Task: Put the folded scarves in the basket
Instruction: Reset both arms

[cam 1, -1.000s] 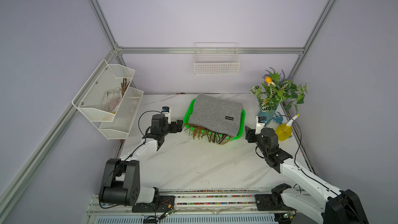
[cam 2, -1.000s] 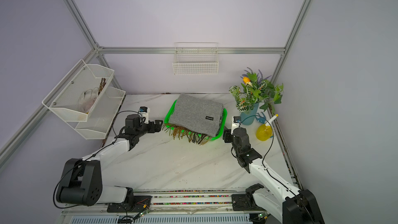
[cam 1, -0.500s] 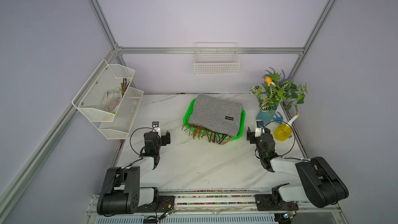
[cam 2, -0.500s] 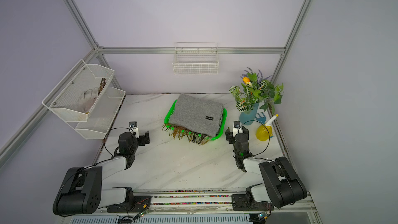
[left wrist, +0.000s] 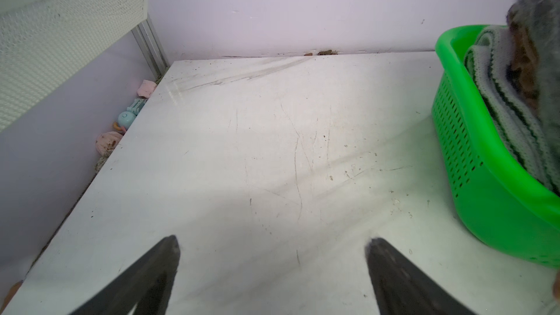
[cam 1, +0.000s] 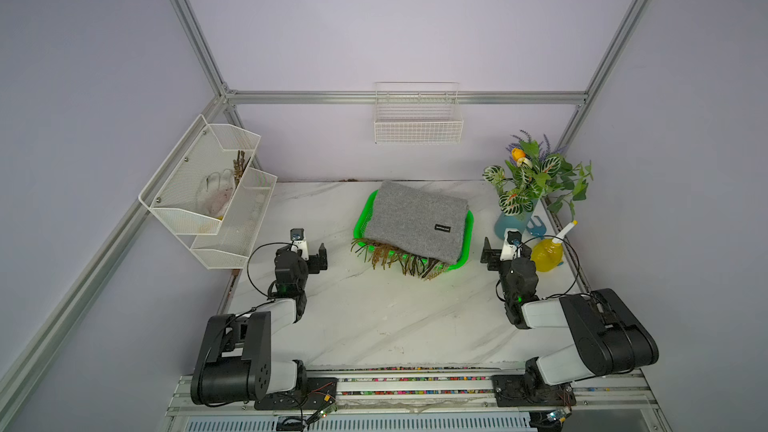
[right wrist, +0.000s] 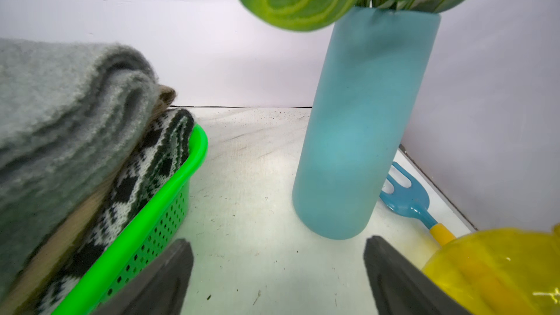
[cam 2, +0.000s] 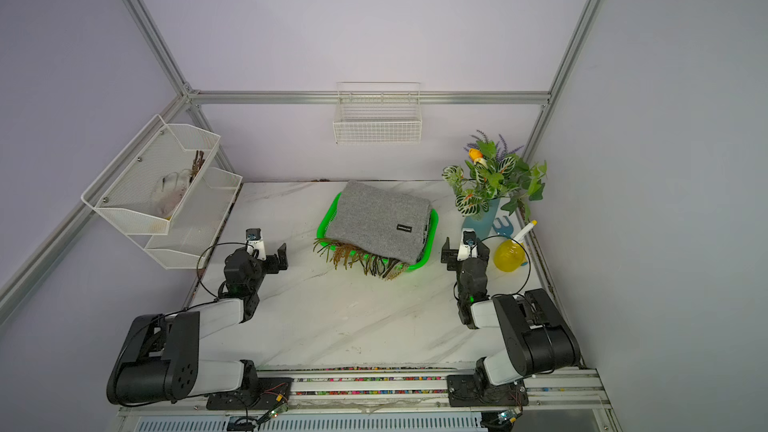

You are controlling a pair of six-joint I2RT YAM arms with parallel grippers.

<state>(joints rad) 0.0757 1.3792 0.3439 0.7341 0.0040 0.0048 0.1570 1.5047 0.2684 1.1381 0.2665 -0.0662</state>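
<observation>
Pale lilac walls and aluminium bars enclose a white, marble-veined bench [cam 1: 374,317]. At its near edge both arm bases sit on a rail, folded low.

Further in, the left tool [cam 1: 305,253] hangs low over bare bench, left of the basket and apart from it. In the left wrist view its dark fingers [left wrist: 151,268] stand wide with nothing between them. The right tool [cam 1: 503,251] is on the other side, between the basket and a yellow spray bottle [cam 1: 546,255]. Its fingers [right wrist: 394,277] are also spread wide and hold nothing. The right wrist view shows only scuffed bench between them.

Mid-bench, the bright green basket [cam 1: 359,222] stands slightly askew. The folded grey scarf [cam 1: 415,218] lies in it on top of the pile, rising above the rim, with a small dark label near its right corner. Under it the right wrist view shows a tan layer and a black-and-white patterned knit [right wrist: 145,177]. Brown fringe [cam 1: 395,259] spills over the near rim onto the bench.

Beyond the right tool, a blue vase [right wrist: 363,122] holds a leafy plant [cam 1: 536,180], and a small blue garden fork [right wrist: 406,198] lies just beside it. On the left wall a white mesh two-tier shelf [cam 1: 208,193] holds a few items too blurred to name. On the far wall hangs a white wire basket [cam 1: 417,118].
</observation>
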